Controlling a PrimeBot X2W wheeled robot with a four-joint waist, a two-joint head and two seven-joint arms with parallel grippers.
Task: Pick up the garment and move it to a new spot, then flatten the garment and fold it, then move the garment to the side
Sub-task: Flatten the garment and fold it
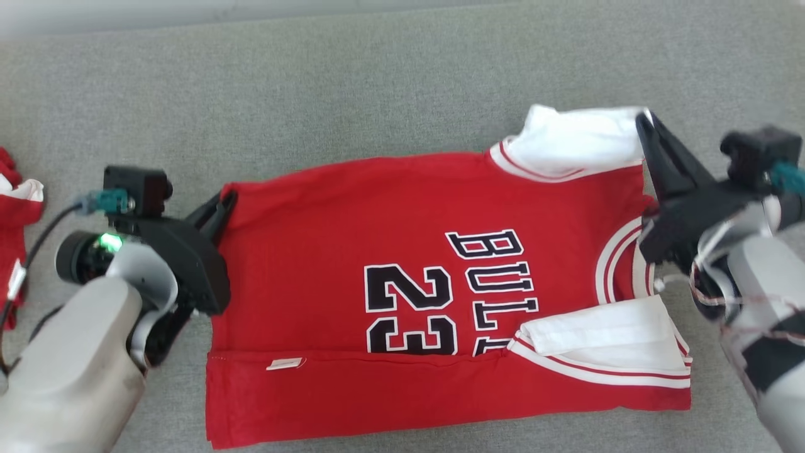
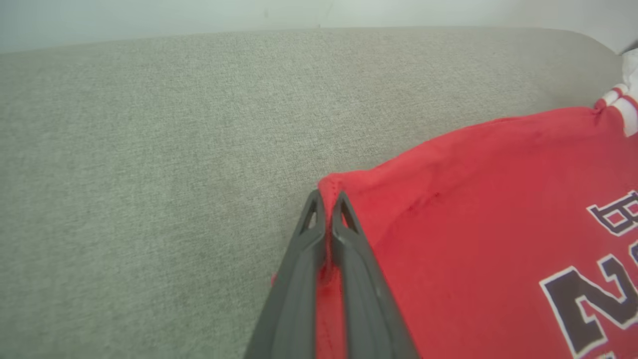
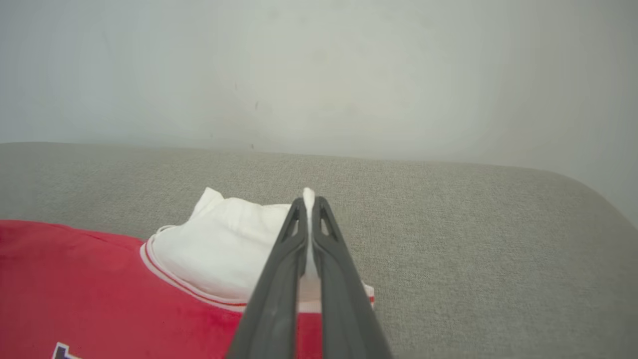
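The garment (image 1: 352, 239) is a red jersey with white sleeves and dark "BULLS 23" print, lying on a grey cushion with its near edge folded over. My left gripper (image 1: 227, 200) is shut on the red hem corner at the garment's far left, seen close in the left wrist view as a pinched fold of the garment (image 2: 448, 239) between the left gripper (image 2: 328, 198) tips. My right gripper (image 1: 644, 118) is shut on the edge of the far white sleeve (image 1: 575, 141); in the right wrist view the right gripper (image 3: 310, 202) pinches that white sleeve (image 3: 219, 249).
Another red and white piece of cloth (image 1: 16, 207) lies at the left edge. The grey cushion (image 1: 352, 82) stretches wide behind the garment, ending at a pale wall (image 3: 319, 75). The cushion's rounded right end (image 3: 573, 199) lies past the sleeve.
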